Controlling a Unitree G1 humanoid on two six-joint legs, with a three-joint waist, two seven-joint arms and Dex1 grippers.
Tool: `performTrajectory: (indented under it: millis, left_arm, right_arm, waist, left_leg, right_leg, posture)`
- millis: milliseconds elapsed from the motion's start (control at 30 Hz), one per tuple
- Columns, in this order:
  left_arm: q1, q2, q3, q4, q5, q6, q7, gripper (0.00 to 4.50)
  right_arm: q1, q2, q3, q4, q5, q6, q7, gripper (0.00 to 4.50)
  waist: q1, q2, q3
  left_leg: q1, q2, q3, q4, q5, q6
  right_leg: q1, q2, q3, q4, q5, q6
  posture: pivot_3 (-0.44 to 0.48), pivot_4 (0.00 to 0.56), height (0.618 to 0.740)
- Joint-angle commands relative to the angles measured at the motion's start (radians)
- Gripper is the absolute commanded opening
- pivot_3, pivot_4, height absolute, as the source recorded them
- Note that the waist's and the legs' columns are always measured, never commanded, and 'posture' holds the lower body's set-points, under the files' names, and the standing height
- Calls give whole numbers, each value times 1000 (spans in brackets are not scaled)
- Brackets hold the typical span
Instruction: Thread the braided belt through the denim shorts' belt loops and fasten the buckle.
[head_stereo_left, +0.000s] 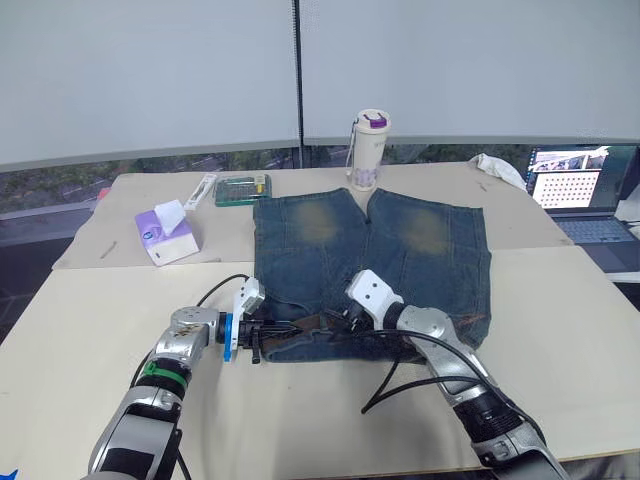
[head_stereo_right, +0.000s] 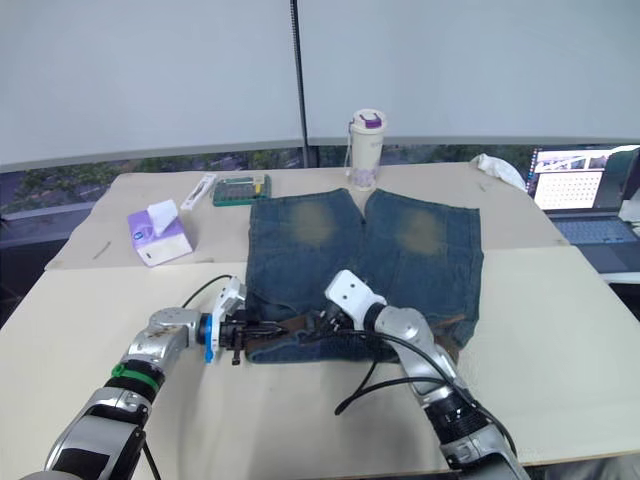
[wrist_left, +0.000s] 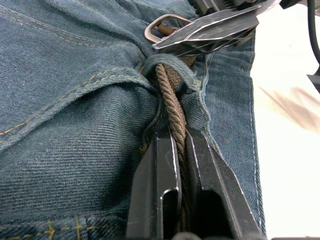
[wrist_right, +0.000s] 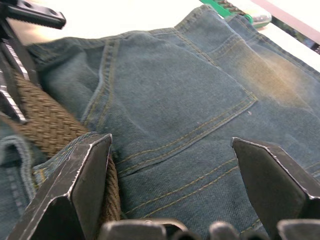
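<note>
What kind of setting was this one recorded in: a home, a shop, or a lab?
Most likely an office or lab. The denim shorts lie on a plain work table beside large windows, with an open laptop showing a test grid, a tissue box and a drink bottle.

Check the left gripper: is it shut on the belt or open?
Shut on the braided belt: the left gripper has its two black fingers pressed against the strap's sides, just short of a belt loop on the denim shorts.
</note>
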Motion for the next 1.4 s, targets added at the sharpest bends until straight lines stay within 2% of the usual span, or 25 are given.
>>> performTrajectory:
  millis: [33, 167, 267, 400, 433, 600, 700, 867, 967, 1033, 1233, 1400]
  left_arm:
    - [-1, 7, 15, 14, 19, -24, 18, 0]
    - [-14, 0, 51, 35, 3, -56, 61, 0]
    - [-25, -2, 75, 32, -3, -98, 86, 1108]
    - [-17, -12, 96, -16, -16, -150, 92, 2491]
    - [-12, -16, 102, -33, -20, -166, 93, 2701]
    - [29, -32, 89, -167, -28, -207, 80, 4478]
    - [34, -49, 79, -211, -21, -219, 88, 4478]
    - [53, -82, 51, -296, -28, -200, 92, 4478]
    - [92, -98, 27, -372, -8, -208, 129, 4478]
    - [114, -91, 18, -416, -5, -201, 143, 4478]
    - [146, -42, -22, -515, -1, -164, 136, 4478]
    - [147, -10, -46, -552, -2, -148, 129, 4478]
  right_arm:
    - [-1, 2, 16, 50, -42, 44, -33, 4215]
    - [11, -47, 62, 43, -88, 108, 10, 4215]
    - [31, -86, 94, -2, -96, 179, 63, 4285]
    - [40, -100, 93, -56, -87, 229, 63, 4285]
    - [39, -102, 92, -71, -84, 236, 65, 4285]
    - [37, -124, 55, -159, -51, 251, 80, 4285]
    - [43, -149, 8, -231, -12, 293, 102, 4285]
    - [62, -165, -149, -403, 111, 454, 124, 4285]
    - [149, -119, -353, -605, 214, 616, 73, 4285]
    - [200, -134, -425, -688, 245, 672, 67, 4285]
    - [362, -230, -593, -809, 326, 731, 106, 4285]
    - [505, -339, -712, -799, 365, 658, 170, 4285]
  waist:
    - [0, 0, 0]
    - [1, 0, -2]
    - [4, 0, -2]
    - [12, 0, -2]
    - [16, 0, -2]
    - [25, 0, -2]
    - [26, 0, -2]
    - [25, 0, -1]
    - [24, 1, -2]
    - [25, 1, -2]
    - [27, 2, -1]
    - [27, 2, -1]
  left_leg:
    - [0, 0, 0, 0, 0, 0]
    - [0, 0, 0, 0, 0, 0]
    - [1, 0, -1, 0, 0, 0]
    - [0, -1, -1, 0, 0, 0]
    - [0, -1, -1, 0, 0, 1]
    - [0, -1, -1, 1, -1, 1]
    - [-1, -1, -1, 1, -1, 1]
    - [-2, -1, -1, 1, -1, 1]
    - [-4, 0, -1, 0, -1, 1]
    - [-6, 1, -1, 0, -1, 1]
    - [-8, 0, -1, 0, -1, 1]
    - [-7, 0, 0, 1, -1, 2]
  right_leg:
    - [0, 0, 0, 0, 0, 0]
    - [1, 0, 0, 0, 0, 0]
    - [2, 0, 0, -1, 0, 0]
    - [2, -1, -1, -2, 0, 0]
    - [2, -1, -1, -2, 0, 0]
    - [3, -2, -1, -3, 0, 0]
    - [3, -2, -1, -4, 0, 0]
    - [3, -1, 0, -13, 0, 0]
    - [2, -1, 0, -13, 0, 0]
    - [-1, -1, 1, -12, 0, 0]
    - [-2, -1, 1, -12, 0, 0]
    - [0, -1, 1, -13, 0, 0]
  posture:
    - [0, 150, 740]
    - [0, 150, 740]
    - [0, 150, 740]
    - [0, 150, 740]
    - [0, 150, 740]
    - [0, 150, 740]
    - [0, 150, 740]
    - [0, 150, 740]
    - [0, 150, 740]
    - [0, 150, 740]
    - [0, 150, 740]
    - [0, 150, 740]
